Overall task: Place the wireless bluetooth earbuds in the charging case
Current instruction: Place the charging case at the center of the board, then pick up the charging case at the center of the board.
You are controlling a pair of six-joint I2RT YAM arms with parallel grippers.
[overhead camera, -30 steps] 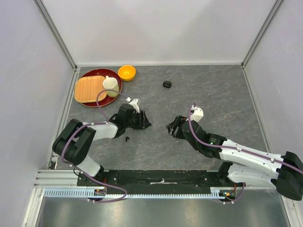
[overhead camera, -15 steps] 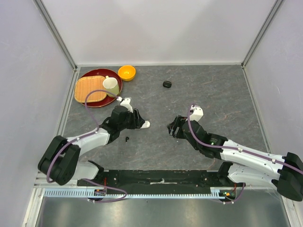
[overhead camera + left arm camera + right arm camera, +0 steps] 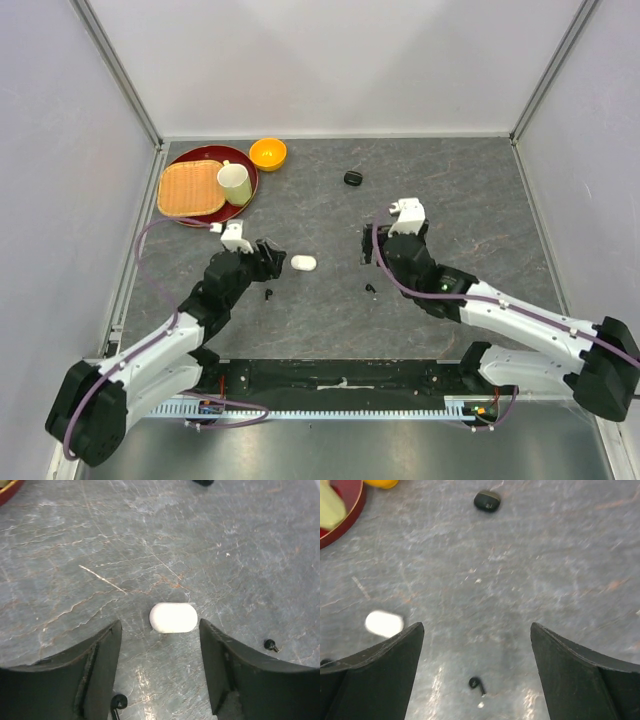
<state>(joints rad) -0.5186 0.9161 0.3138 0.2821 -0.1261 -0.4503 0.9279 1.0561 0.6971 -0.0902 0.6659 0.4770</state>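
Observation:
A white charging case lies shut on the grey table, just beyond the tips of my left gripper. In the left wrist view the white case sits ahead of the open left gripper, touching neither finger. One black earbud lies by the left finger, another black earbud off to the right. My right gripper stands wide open and empty above a black earbud, which is also in the top view. A black charging case rests farther back.
At the back left a red tray holds a woven mat and a pale cup. An orange bowl sits beside it. White walls close the table on three sides.
My left gripper has opened, let go of the white case and drawn back to the left. The right gripper has opened wider and shifted back, and a black earbud now shows on the table below it.

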